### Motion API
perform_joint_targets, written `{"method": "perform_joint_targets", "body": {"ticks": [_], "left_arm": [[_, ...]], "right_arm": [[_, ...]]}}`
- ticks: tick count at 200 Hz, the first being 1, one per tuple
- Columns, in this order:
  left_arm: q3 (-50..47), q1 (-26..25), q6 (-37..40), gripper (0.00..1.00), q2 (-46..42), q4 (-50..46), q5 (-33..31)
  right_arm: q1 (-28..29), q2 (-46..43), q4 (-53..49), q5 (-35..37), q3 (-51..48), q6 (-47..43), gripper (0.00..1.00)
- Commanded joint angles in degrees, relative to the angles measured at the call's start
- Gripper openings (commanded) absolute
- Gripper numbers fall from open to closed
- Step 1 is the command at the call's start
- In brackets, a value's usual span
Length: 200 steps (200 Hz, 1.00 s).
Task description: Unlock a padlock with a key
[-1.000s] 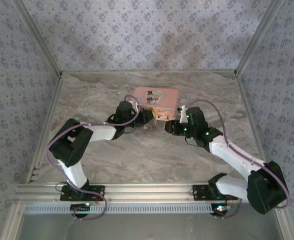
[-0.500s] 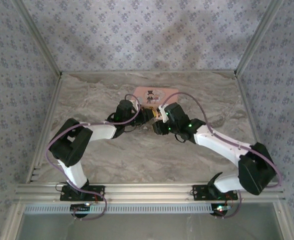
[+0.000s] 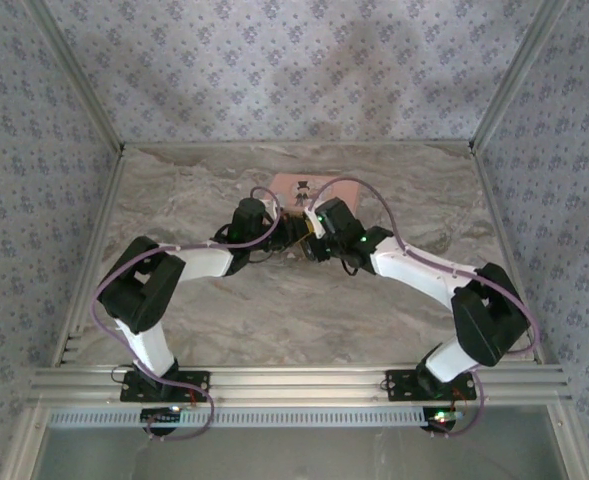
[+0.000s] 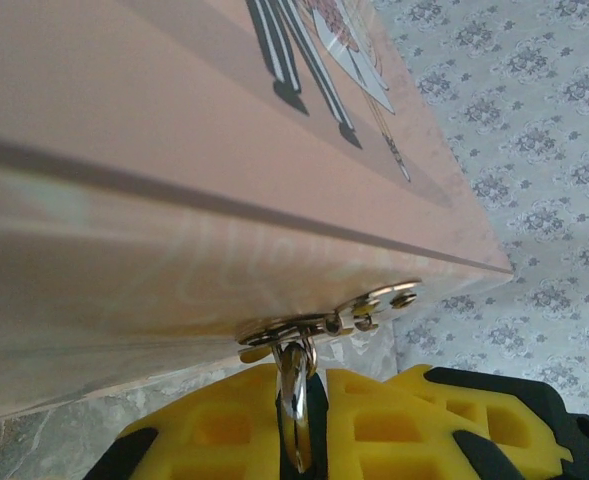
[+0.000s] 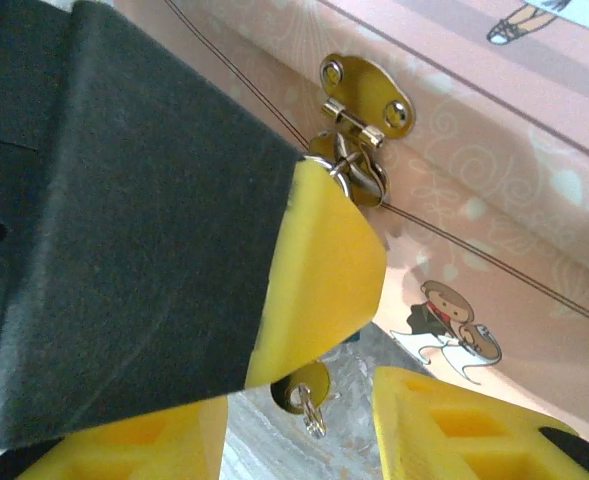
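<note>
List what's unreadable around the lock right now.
1. Body of the padlock: left wrist view, sunk between the left gripper fingers; right wrist view, that gripper's finger covers it.
2. The pink tin: top external, front partly hidden by both grippers.
3. The gold disc: right wrist view, key or tag, cannot tell.

Right arm swung toward 9 o'clock: the right hand (image 3: 312, 243), earlier off the 4 o'clock corner of the pink tin (image 3: 296, 184), now lies at its 6 o'clock face, just beside the left hand (image 3: 292, 232); the wrist now hides the tin's front right part.
</note>
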Motion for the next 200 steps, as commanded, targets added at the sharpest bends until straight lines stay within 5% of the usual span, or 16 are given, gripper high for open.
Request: {"method": "perform_joint_targets", "body": {"ticks": [1,24,71,111,137,200], "left_arm": [[1.95,0.28,-1.61,0.00,-0.71,4.28,2.88],[1.75,0.25,-2.01,0.00,-0.62,4.70,2.97],[1.75,0.30,-1.76,0.00,-0.75,4.48,2.91],[1.23,0.37,-1.39,0.00,-0.71,4.51,2.87],[1.14,0.42,-1.06,0.00,-0.88,4.16,2.71],[1.13,0.55,-1.33,0.00,-0.57,4.55,3.23]], "right_arm": [[0.53,1.23,-0.85,2.22,2.13,-1.91,0.42],[0.64,2.06,-1.72,2.73,3.28,-2.55,0.38],[-0.02,1.79,-3.69,-2.39,3.13,-3.01,0.00],[-4.26,0.17,-2.47,-14.98,1.26,0.26,0.00],[-5.62,-2.66,-0.92,-15.32,-0.99,2.96,0.42],[-5.16,-6.03,-2.78,-12.42,-0.26,2.18,0.46]]}}
